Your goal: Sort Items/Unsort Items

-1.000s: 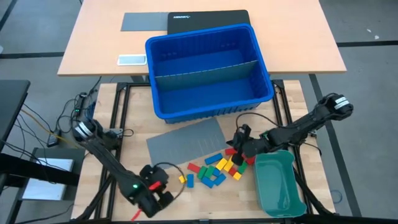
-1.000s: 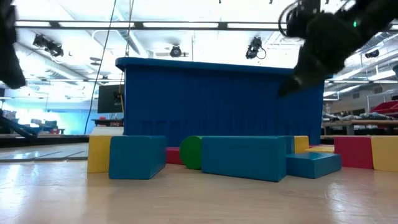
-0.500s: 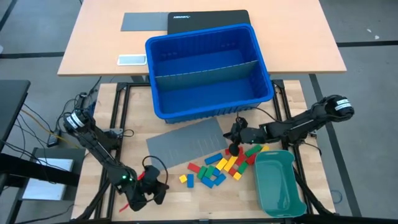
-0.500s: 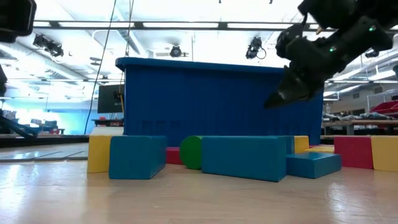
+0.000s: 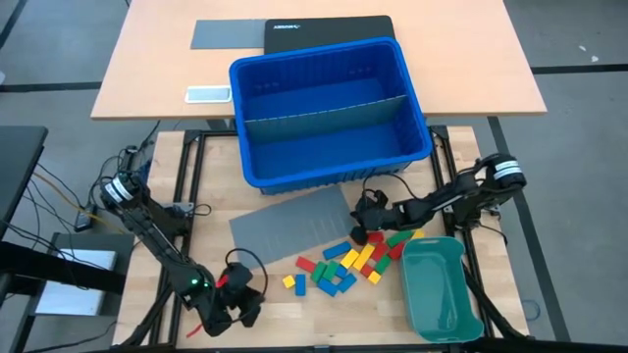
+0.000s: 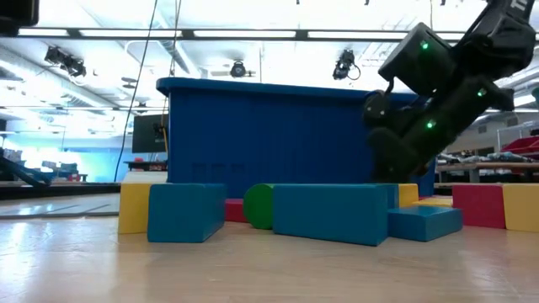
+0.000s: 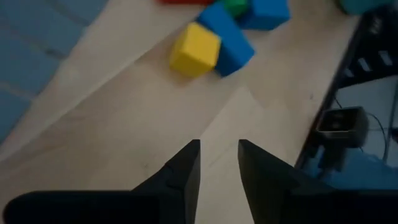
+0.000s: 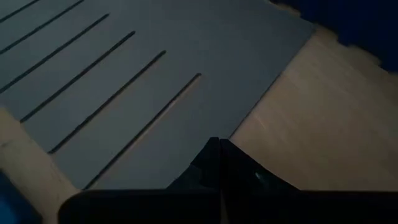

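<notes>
Top view, largest first. Your worktop (image 5: 196,186) is a pale wooden board carrying a big blue bin (image 5: 329,108) w/ a grey divider across its inside; behind it stands a tan desk (image 5: 147,59) w/ dark flat items. In front of the bin lies the grey slotted sheet (image 5: 294,224), flat on the board. At the right front sits the teal tray (image 5: 438,292), oblong, nothing visible in it. The blocks (image 5: 343,267) (red, yellow, green, blue) lie in a loose cluster betw. sheet and tray, all on the board, none in bin or tray; one yellow + one blue block (image 7: 211,46) lie touching at the cluster's left edge.

Your right tool (image 5: 369,224) sits low at the sheet's right corner, just above the cluster's top edge, fingers together, holding nothing (wrist view: tips over the sheet's edge). Your left tool (image 5: 238,299) is at the front left, well apart from the cluster, fingers (image 7: 186,168) slightly apart w/ bare board betw. them, nothing clamped.
</notes>
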Controlling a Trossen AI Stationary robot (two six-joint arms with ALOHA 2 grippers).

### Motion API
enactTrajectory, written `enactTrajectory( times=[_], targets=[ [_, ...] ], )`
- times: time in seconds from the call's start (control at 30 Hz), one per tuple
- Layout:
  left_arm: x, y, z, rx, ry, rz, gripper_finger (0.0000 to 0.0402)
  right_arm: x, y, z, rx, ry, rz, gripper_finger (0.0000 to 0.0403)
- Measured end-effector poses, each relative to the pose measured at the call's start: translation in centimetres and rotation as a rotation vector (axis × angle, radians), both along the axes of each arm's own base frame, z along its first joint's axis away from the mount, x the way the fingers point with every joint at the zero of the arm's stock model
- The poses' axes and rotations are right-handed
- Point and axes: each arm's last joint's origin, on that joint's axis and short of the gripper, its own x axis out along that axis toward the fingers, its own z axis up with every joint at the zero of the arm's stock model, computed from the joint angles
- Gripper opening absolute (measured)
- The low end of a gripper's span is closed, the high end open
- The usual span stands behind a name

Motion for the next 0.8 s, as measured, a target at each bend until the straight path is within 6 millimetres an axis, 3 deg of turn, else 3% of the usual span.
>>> enactTrajectory(
  times=[0.27,0.6,0.8],
  targets=[
    [-1.6,1.3,-1.0,-0.061,0.297,0.150,0.0115,0.4,0.3,0.0,0.002,-0.022,0.026,0.0000],
    [-3.3,3.2,-0.4,0.081,0.453,0.369,0.0115,0.2,0.8,0.1,-0.059,-0.021,0.008,0.0000],
    [-4.0,4.2,-1.8,0.093,0.474,0.440,0.0115,0.0,0.6,0.0,-0.105,-0.012,-0.051,0.0000]
  ],
)
